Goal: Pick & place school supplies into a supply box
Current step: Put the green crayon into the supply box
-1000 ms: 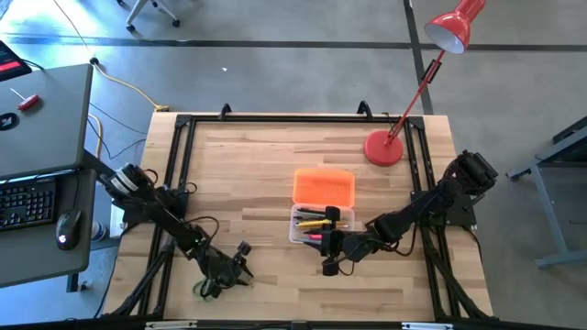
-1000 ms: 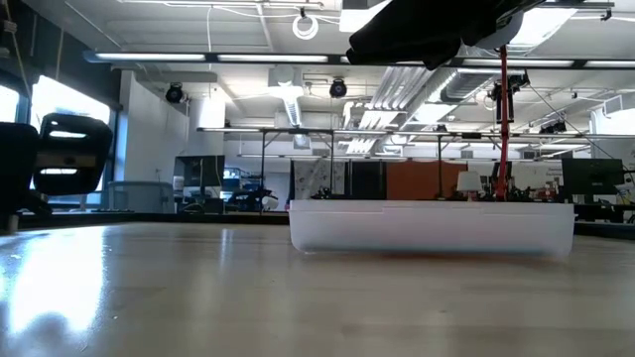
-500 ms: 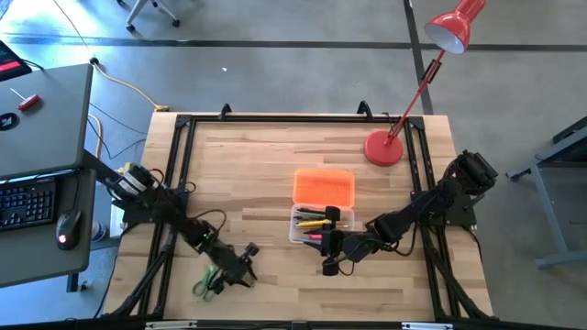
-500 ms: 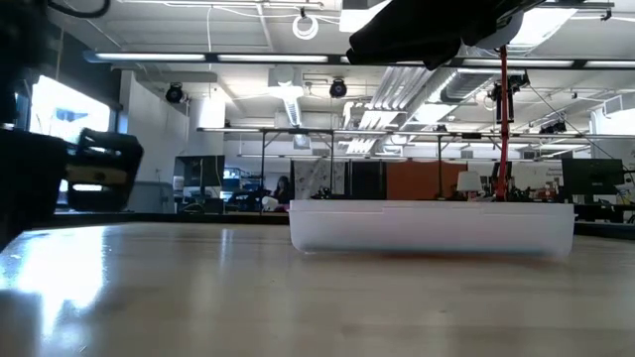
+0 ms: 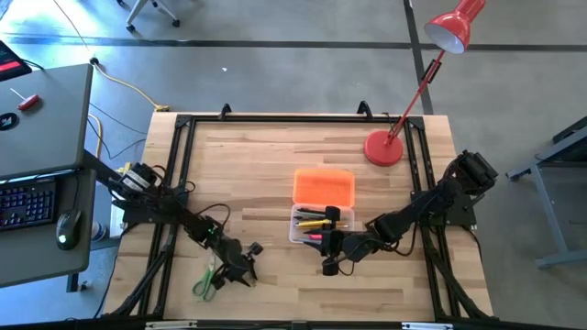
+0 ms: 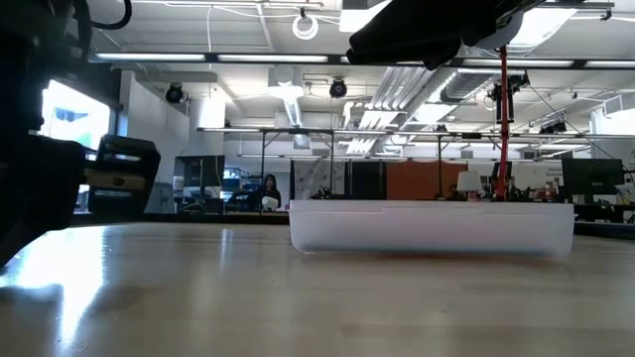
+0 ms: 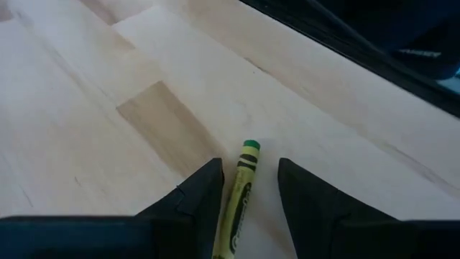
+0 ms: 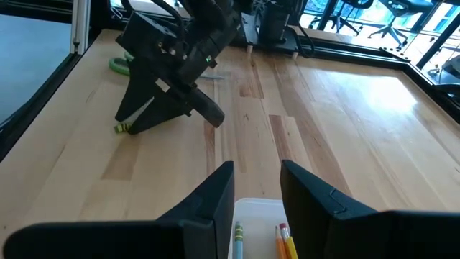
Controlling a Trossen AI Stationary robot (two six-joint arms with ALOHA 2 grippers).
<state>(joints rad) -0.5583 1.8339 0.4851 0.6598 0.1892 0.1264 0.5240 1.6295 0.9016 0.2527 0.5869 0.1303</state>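
Left gripper [image 5: 240, 269] low over the front-left part of the wooden worktop [image 5: 248, 174], fingers [image 7: 194, 198] spread apart. Between those fingers, in the left wrist view, a yellow-green crayon [image 7: 241, 188] with a green tip, lying flat on the wood, touched by neither finger as far as can be seen. Just beside that gripper in the high view, green-handled scissors [image 5: 205, 282] flat on the worktop near the front-left edge; seen again past the left arm in the right wrist view [image 8: 123, 66].

Supply box [image 5: 315, 225] near the middle of the worktop, clear tray open, bright orange lid [image 5: 324, 187] folded back on the far side. Inside the tray, several pencils and pens [image 5: 312, 218], yellow, orange and pink-red among them, lying along its length. In the low view, the tray wall [image 6: 432, 228] standing pale and frosted, contents hidden.

Right gripper [image 5: 330, 240] hanging at the front edge of the box, fingers [image 8: 212, 198] parted a little with nothing between them, 2 pencil ends [image 8: 282, 234] of the tray visible below in the right wrist view.

Red desk lamp [image 5: 383, 148] with its round base at the far-right of the worktop, well apart from the box.
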